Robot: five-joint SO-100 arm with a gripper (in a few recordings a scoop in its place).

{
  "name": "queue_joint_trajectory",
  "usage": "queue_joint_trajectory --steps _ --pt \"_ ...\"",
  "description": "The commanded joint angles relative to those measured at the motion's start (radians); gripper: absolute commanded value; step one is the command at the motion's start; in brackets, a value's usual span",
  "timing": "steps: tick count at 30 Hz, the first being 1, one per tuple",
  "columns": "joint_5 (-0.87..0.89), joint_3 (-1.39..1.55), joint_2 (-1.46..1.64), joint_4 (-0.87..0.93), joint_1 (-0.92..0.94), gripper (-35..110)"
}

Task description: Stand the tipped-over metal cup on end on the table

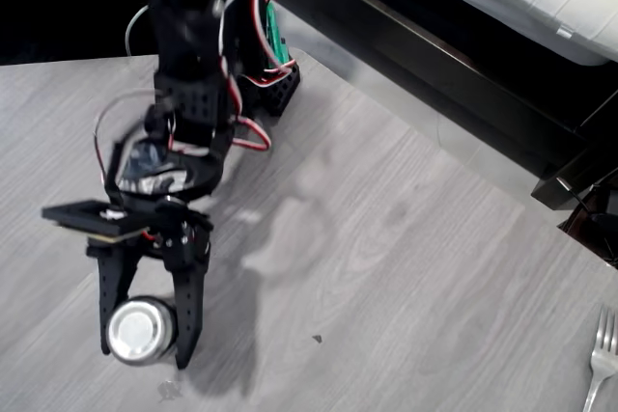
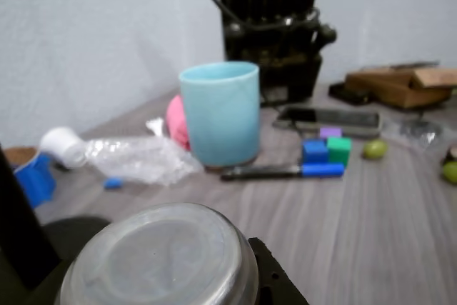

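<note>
A black robot arm's jaws close around the metal cup (image 1: 141, 331) near the lower left of the grey wood-grain worktop (image 1: 386, 238); a silver fork (image 1: 601, 359) lies at the right edge, a black bed frame (image 1: 435, 55) beyond

Quick count of what's showing up here: one metal cup (image 1: 141, 331) is sitting between the fingers of the one gripper (image 1: 145, 344) on the table (image 1: 386, 267), and one silver fork (image 1: 601, 359) is peeking in at the overhead view's edge. The wrist view is showing one light-blue cup (image 2: 219, 113), one blue-capped marker (image 2: 283, 171), three small blocks (blue (image 2: 314, 151), green (image 2: 339, 150), purple (image 2: 330, 133)), one phone (image 2: 330, 118), and two little green round things (image 2: 375, 149).
</note>
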Motion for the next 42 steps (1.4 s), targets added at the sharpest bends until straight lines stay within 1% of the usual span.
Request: queue_joint_trajectory --steps 1,14,18,19,21,22,26,30,33,35,37,38,39,40,41,42 --pt "-0.012 -0.075 -0.244 -0.273 -0.002 0" --pt "0.002 -0.198 -0.586 -0.551 -0.049 0" --pt "0.005 -0.215 -0.629 -0.584 -0.066 0" --pt "0.006 -0.215 -0.630 -0.588 -0.069 3" --pt "0.008 -0.221 -0.630 -0.594 -0.069 20" --pt "0.008 -0.222 -0.630 -0.600 -0.069 26" --pt "0.014 -0.216 -0.607 -0.614 -0.060 39" --pt "0.060 -0.204 -0.543 -0.609 -0.044 43" --pt "0.089 -0.204 -0.500 -0.609 -0.037 43" --pt "0.146 -0.186 -0.454 -0.607 -0.031 43" --pt "0.252 -0.120 -0.325 -0.549 -0.026 43" --pt "0.319 -0.075 -0.221 -0.483 -0.023 43" --pt "0.390 -0.026 -0.089 -0.377 -0.020 43" --pt "0.459 0.021 0.069 -0.230 -0.017 42" --pt "0.537 0.064 0.261 -0.015 -0.014 38" --pt "0.634 0.091 0.491 0.275 -0.014 31"
